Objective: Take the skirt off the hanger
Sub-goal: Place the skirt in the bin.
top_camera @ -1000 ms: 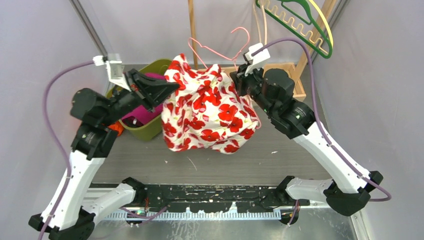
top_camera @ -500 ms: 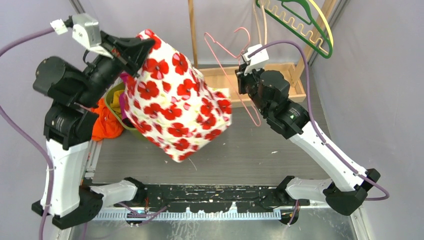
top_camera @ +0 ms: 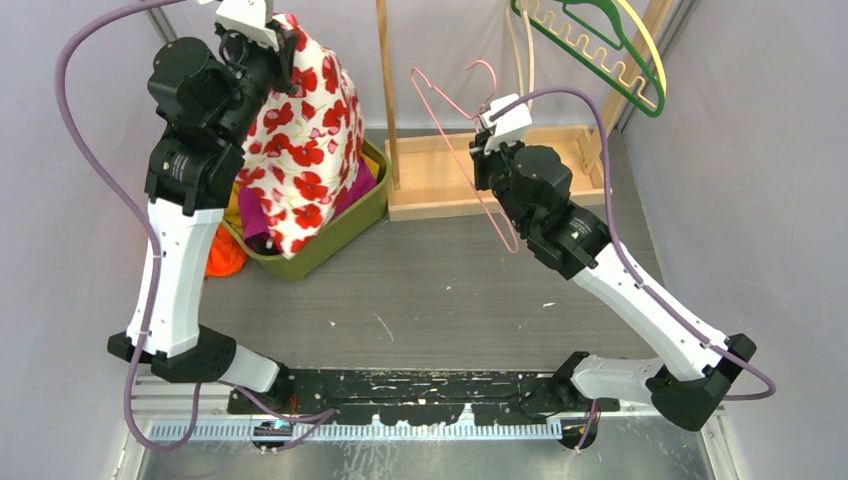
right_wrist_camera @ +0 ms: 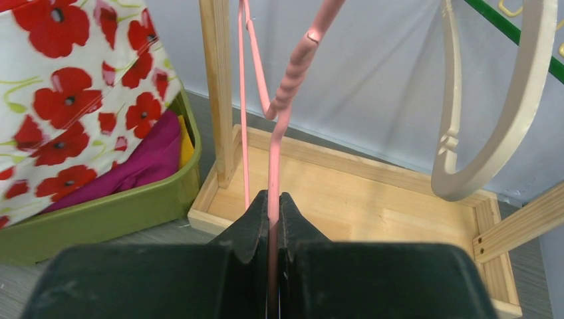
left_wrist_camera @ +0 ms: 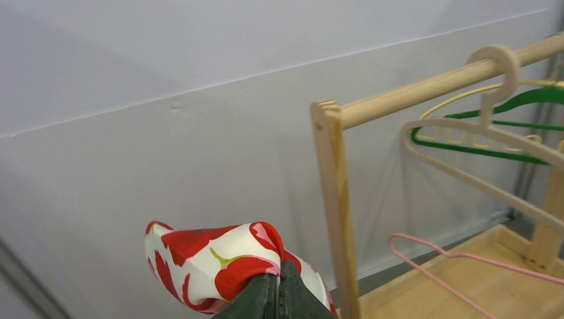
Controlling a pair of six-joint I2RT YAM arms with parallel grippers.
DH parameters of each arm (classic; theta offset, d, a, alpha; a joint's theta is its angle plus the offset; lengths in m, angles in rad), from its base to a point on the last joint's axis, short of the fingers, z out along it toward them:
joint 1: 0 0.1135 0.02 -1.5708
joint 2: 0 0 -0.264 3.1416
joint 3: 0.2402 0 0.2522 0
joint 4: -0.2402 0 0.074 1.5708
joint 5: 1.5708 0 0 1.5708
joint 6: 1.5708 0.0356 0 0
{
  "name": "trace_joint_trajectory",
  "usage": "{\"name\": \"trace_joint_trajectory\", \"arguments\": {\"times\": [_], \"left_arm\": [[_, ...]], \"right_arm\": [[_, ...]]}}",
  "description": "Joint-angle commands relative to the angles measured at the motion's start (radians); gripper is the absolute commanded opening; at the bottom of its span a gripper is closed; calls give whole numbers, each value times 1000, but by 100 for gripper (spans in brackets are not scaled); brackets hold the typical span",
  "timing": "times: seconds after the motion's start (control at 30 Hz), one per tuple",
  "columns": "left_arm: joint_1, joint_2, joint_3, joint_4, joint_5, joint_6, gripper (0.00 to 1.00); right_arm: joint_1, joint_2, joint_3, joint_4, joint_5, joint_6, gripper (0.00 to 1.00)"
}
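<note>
The white skirt with red poppies hangs free from my left gripper, which is shut on its top edge high at the back left, above the green bin. In the left wrist view the gripper pinches a fold of the skirt. The pink wire hanger is bare and apart from the skirt. My right gripper is shut on its wire; the right wrist view shows the gripper clamping the hanger, with the skirt at the left.
The green bin holds magenta and yellow cloth; orange cloth lies beside it. A wooden rack with a post stands at the back, carrying green, yellow and wooden hangers. Grey walls close both sides.
My left gripper pulled the skirt off the hanger and carried it up and left, over the green bin. My right gripper kept hold of the hanger, now bare.
</note>
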Motion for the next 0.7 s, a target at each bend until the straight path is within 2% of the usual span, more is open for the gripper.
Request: {"name": "trace_joint_trajectory", "arguments": {"times": [0.0,0.27,0.37,0.5,0.67], "left_arm": [[98,-40,-77,179,-126,88,0],[287,-90,-428,347,-137,87,0],[350,-61,-481,351,-127,78,0],[409,-25,-449,336,-132,70,0],[459,22,-235,227,-69,-13,0]], "right_arm": [[-1,-8,5,76,1,-1,1],[-1,1,-12,73,-7,5,1],[-1,1,-14,63,-7,7,1],[-3,-4,-23,64,5,1,1],[-12,7,-20,73,9,-4,1]]}}
